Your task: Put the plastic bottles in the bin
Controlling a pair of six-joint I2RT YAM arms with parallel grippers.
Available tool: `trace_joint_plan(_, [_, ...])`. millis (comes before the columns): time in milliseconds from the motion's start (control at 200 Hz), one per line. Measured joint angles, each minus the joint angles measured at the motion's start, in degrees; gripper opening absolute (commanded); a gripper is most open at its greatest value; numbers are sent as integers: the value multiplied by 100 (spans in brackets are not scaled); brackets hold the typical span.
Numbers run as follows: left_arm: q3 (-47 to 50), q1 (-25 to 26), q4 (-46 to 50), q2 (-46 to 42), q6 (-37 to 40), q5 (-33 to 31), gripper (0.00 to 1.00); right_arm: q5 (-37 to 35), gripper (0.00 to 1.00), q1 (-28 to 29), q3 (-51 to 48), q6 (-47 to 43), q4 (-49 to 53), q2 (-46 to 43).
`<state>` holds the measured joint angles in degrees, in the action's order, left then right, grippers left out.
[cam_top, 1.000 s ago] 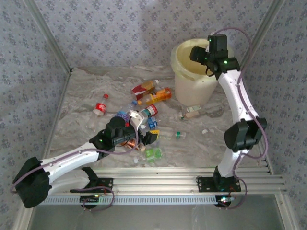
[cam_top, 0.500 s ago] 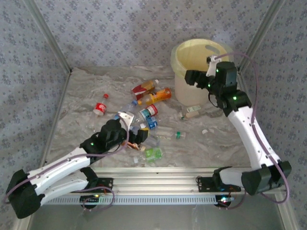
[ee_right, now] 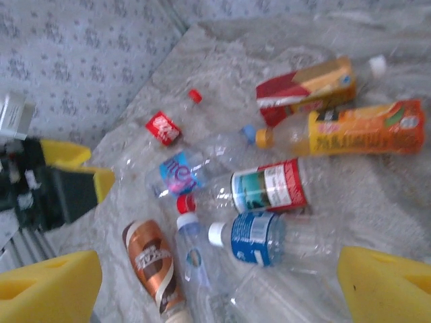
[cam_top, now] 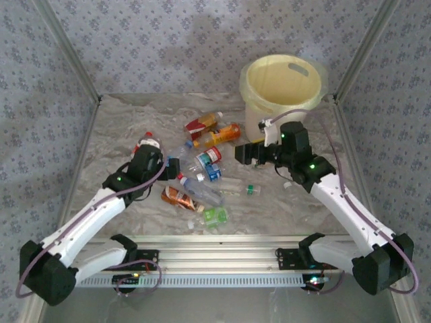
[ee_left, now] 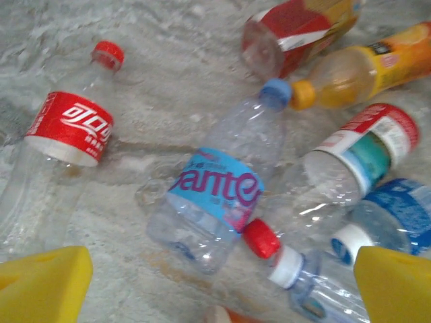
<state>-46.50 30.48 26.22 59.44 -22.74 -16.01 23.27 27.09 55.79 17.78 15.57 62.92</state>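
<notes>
"How far along are you?"

"Most of it is left, I'd judge. The plastic bottles point(cam_top: 202, 165), ten or so, lie scattered mid-desk point(cam_top: 114, 134). They are apart from the bin point(cam_top: 256, 118) at the far right, and I can't see what's inside it."

"And your claws?"

"My left claw point(ee_left: 219, 282) hangs spread over a blue-labelled bottle point(ee_left: 215, 192). My right claw point(ee_right: 215, 286) is spread wide too, gripping nothing."
</notes>
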Motion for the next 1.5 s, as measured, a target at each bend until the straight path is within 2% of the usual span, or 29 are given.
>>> trace_joint_plan(260, [-660, -343, 212, 1191, 448, 730, 95, 348, 92, 273, -597, 28, -83, -149])
trace_joint_plan(430, [-743, -330, 223, 1554, 938, 1631, 90, 455, 92, 431, -852, 24, -70, -229])
trace_joint_plan(535, [-898, -94, 339, 1720, 1189, 1965, 91, 461, 92, 446, -992, 24, -35, -247])
trace_joint_plan(650, [-955, 348, 627, 1784, 1115, 1727, 95, 455, 92, 457, -1102, 26, -4, -315])
trace_joint_plan(730, [-960, 581, 999, 1781, 695, 1349, 95, 442, 92, 474, -1150, 39, 20, -389])
trace_joint_plan(820, [-962, 688, 1469, 1749, -168, 992, 96, 372, 91, 518, -1178, 72, 55, -455])
trace_joint_plan(959, [-955, 723, 2057, 1473, -1672, 813, 98, 127, 91, 546, -1257, 203, 52, -592])
trace_joint_plan(1089, [-817, 748, 2312, 1143, -2769, 763, 97, 39, 91, 555, -1353, 363, 44, -754])
trace_joint_plan(1284, [-210, 562, 2028, 1019, -3967, 1054, 97, 11, 91, 625, -1403, 494, 46, -942])
trace_joint_plan(1499, [503, 280, 1231, 863, -4793, 1414, 95, 9, 91, 691, -1436, 522, 44, -1001])
